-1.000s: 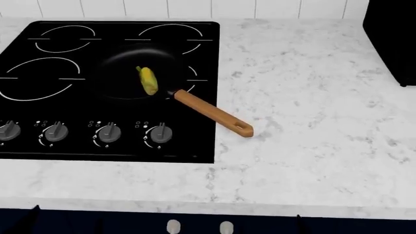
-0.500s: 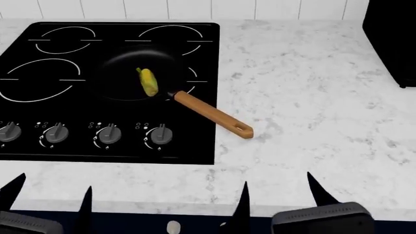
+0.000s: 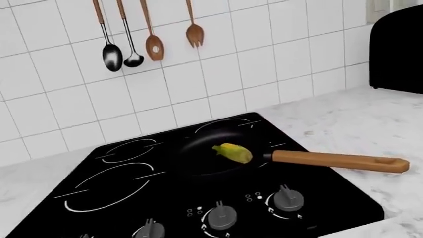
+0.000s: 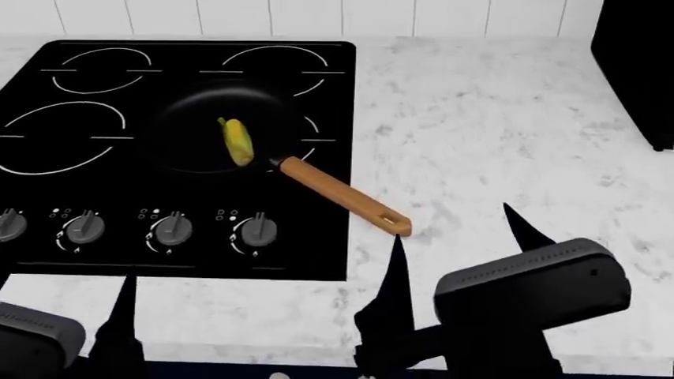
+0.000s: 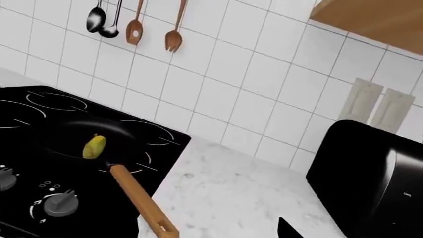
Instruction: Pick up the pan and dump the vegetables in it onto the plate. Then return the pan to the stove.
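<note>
The black pan (image 4: 200,118) sits on the front right burner of the stove (image 4: 63,189), its wooden handle (image 4: 342,193) reaching out over the white counter. The vegetables are one yellow corn cob (image 4: 237,142) lying in the pan. Both wrist views show the pan (image 3: 205,158) (image 5: 63,139) and the corn (image 3: 233,152) (image 5: 94,147) too. My right gripper (image 4: 453,225) hovers open just in front of the handle's end, holding nothing. My left gripper (image 4: 58,288) stands open over the stove's front edge, below the knobs. The plate is out of view.
A row of grey knobs (image 4: 169,229) lines the stove's front. A large black appliance (image 4: 637,71) stands at the counter's back right. Spoons and spatulas (image 3: 132,39) hang on the tiled wall behind the stove. White marble counter (image 4: 506,134) stretches to the right of the stove.
Both grippers have risen from below the counter edge and moved forward, the right one close to the handle's end. Pan and corn have not moved.
</note>
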